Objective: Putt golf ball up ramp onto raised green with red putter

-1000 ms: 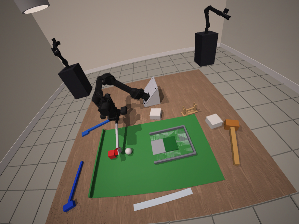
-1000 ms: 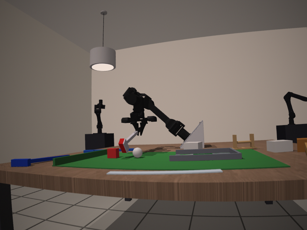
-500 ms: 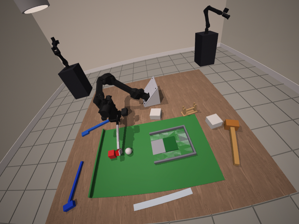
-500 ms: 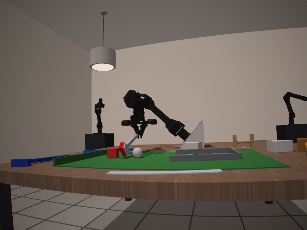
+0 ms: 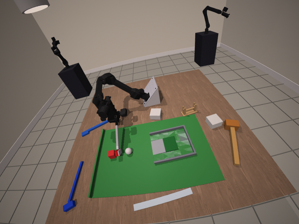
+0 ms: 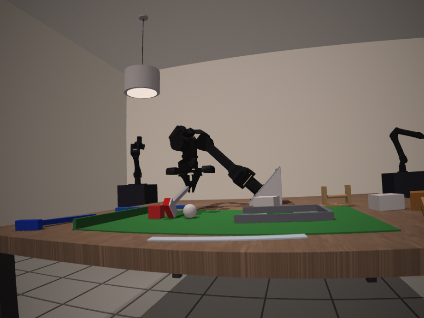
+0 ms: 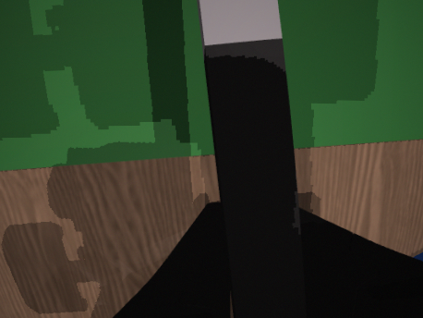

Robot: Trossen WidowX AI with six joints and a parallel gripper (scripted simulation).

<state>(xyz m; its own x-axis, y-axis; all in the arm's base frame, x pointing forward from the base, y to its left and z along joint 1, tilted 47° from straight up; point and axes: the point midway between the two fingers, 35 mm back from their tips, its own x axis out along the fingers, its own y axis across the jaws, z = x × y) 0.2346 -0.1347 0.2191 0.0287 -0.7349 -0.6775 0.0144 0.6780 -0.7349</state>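
Bare test room, lab-like. Plain beige walls (image 6: 273,102), grey tiled floor (image 5: 265,96), one pendant lamp (image 6: 141,81) overhead. Two black pedestals (image 5: 205,48) in the corners, each carrying a small camera arm (image 5: 214,12). A wooden table (image 6: 219,260) in the middle holds a green putting mat (image 5: 144,173) and scattered props.

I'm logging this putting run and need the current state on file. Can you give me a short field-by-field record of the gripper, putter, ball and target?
gripper: shut on the putter's grey shaft, above the mat's far-left part
red putter: head low at the green mat, just left of the ball in the top view
red cube: beside the putter head, opposite the ball
golf ball: on the green mat, short of the ramp
raised green: inside the grey frame, no ball on it
task: ball not yet putted
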